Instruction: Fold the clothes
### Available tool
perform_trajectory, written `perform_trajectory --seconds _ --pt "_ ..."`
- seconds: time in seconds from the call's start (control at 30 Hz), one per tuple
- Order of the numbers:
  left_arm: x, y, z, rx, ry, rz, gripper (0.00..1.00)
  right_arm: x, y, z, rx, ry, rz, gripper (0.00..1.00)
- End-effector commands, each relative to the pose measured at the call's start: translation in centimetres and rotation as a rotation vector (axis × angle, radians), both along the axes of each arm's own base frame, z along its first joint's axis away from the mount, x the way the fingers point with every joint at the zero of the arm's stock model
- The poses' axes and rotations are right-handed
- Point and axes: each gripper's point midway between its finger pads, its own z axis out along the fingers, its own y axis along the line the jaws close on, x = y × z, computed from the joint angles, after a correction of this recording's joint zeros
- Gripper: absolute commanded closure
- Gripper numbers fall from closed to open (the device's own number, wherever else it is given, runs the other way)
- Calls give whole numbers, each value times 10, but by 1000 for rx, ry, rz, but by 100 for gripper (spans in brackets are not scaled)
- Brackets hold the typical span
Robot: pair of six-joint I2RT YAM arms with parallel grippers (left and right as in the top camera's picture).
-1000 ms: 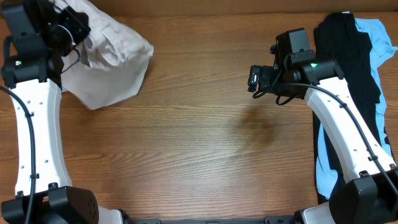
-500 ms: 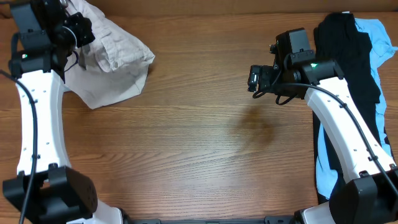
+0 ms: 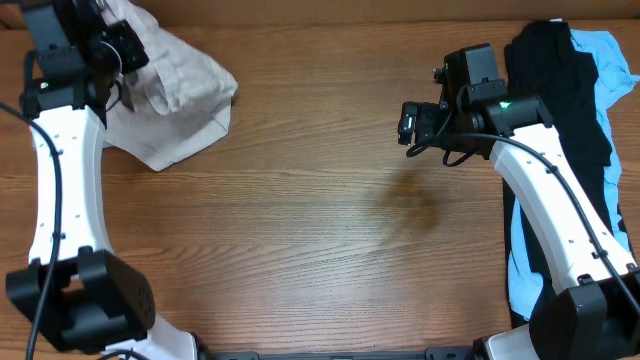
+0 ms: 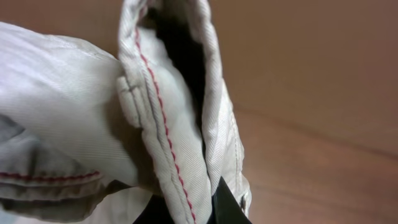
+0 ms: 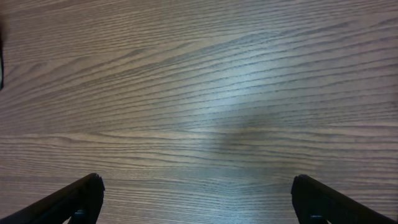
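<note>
- The cream cloth with red stitching is bunched up at the far left.
- The black cloth lies long on the blue cloth at the right.

Overhead straight down on table — left wrist tight against beige garment, right low over that table.
</note>
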Motion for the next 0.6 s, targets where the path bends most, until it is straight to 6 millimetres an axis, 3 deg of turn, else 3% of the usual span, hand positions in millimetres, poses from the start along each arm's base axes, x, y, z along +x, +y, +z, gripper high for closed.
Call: perform_trajectory --seconds 0.0,0.17,0.3,0.43,0.57 --pt "-7 16 -43 -17 152 55 96 -1 -2 2 -7 -7 -4 0" --pt "-49 50 -102 -11 421 204 96 -2 -2 1 -9 -2 -4 0" --pt "-79 59 -142 3 613 222 70 -1 -2 1 -8 -5 -4 0" --pt "-103 57 -184 -27 786 221 62 -1 -2 2 -8 -6 -4 0" --pt "-112 62 -197 -41 825 232 53 -2 -2 1 -10 -3 -1 0"
